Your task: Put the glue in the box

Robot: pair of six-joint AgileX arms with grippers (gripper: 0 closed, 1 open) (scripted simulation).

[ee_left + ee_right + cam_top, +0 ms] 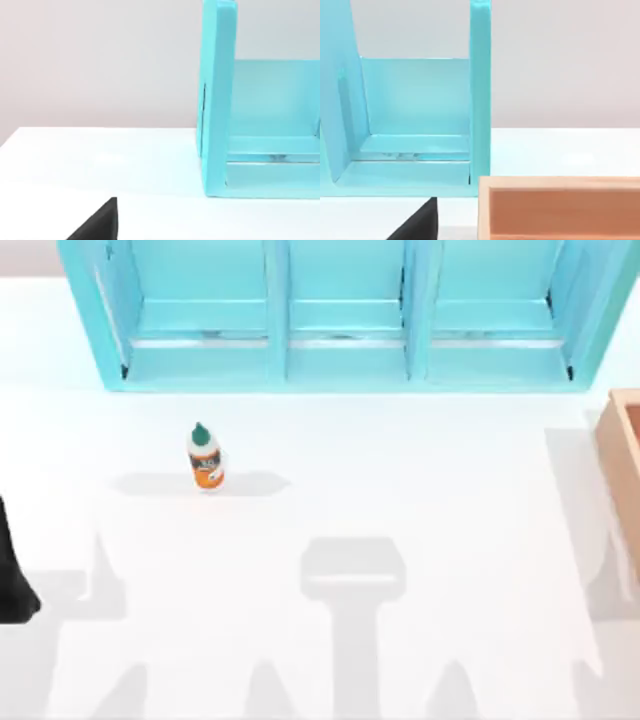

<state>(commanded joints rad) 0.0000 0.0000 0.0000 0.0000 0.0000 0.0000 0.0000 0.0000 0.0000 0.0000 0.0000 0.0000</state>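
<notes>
The glue [205,458] is a small bottle with a dark green pointed cap and an orange label, standing upright on the white table left of centre. The box [624,462], light wood-coloured with thick walls, sits at the table's right edge; its near wall and hollow show in the right wrist view [560,210]. My left arm [12,575] is parked at the left edge, well apart from the glue, and a dark part of my left gripper [100,225] juts in low. A dark part of my right gripper [420,222] shows beside the box.
A large turquoise three-compartment shelf unit [345,315] stands along the back of the table, also seen from the left wrist [220,100] and the right wrist [480,95]. White tabletop [420,470] stretches between the glue and the box.
</notes>
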